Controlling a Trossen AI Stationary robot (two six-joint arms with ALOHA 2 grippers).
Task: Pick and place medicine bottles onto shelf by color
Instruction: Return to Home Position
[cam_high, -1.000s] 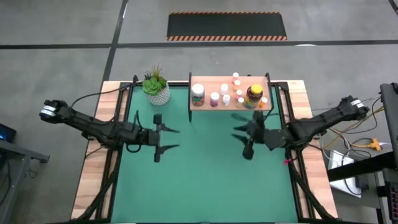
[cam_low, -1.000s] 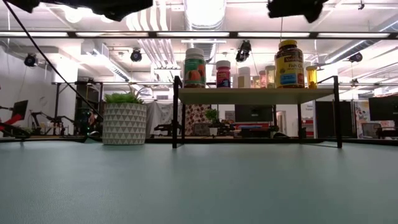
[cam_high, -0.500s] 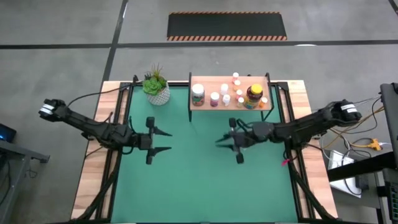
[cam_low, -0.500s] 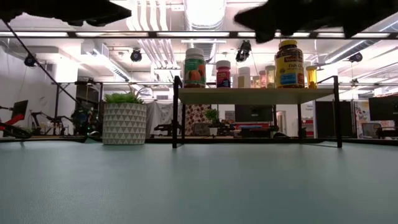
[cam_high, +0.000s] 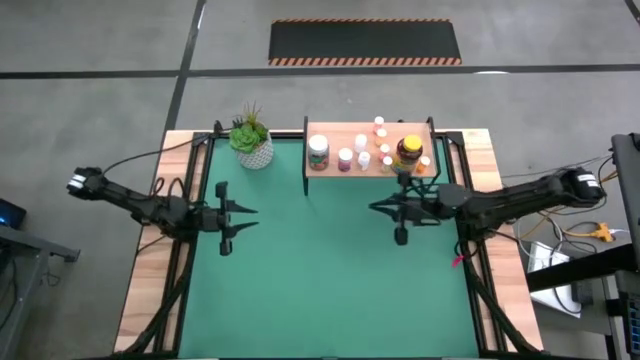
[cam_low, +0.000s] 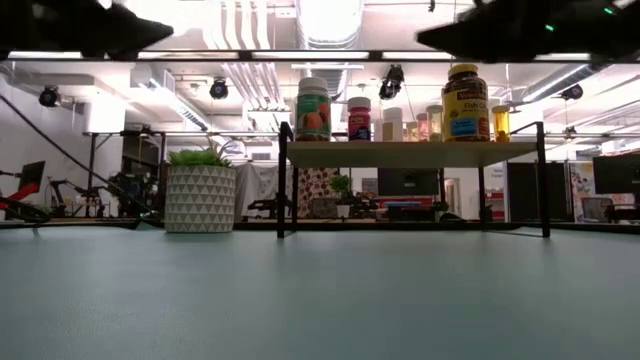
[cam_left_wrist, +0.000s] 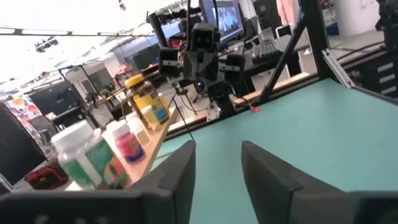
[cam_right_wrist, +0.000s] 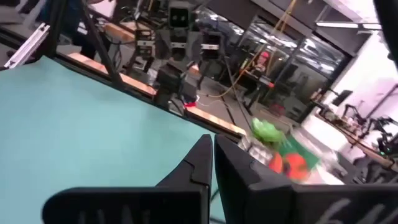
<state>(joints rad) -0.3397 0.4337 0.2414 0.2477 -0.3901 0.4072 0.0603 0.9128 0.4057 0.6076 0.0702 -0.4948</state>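
The shelf (cam_high: 368, 139) stands at the table's far edge, a light wood top on black legs (cam_low: 410, 153). Several medicine bottles stand on it: a green-labelled white one (cam_low: 313, 108), a pink one (cam_low: 359, 118), the amber yellow-lidded jar (cam_low: 465, 102) and a small orange one (cam_low: 500, 122). My left gripper (cam_high: 250, 214) is open and empty above the mat's left half, fingers apart in its wrist view (cam_left_wrist: 217, 165). My right gripper (cam_high: 373, 207) hovers right of centre, near side of the shelf, with fingers together (cam_right_wrist: 211, 158) and nothing between them.
A green plant in a white pot (cam_high: 251, 142) stands left of the shelf at the far edge. The green mat (cam_high: 320, 290) lies open between the arms and toward the near edge. Black frame rails (cam_high: 190, 180) run along both table sides.
My left gripper has drawn back toward the table's left edge. My right gripper first reached toward the table's middle, then drew back toward the right edge and a little toward the shelf. The bottles and shelf have stayed put.
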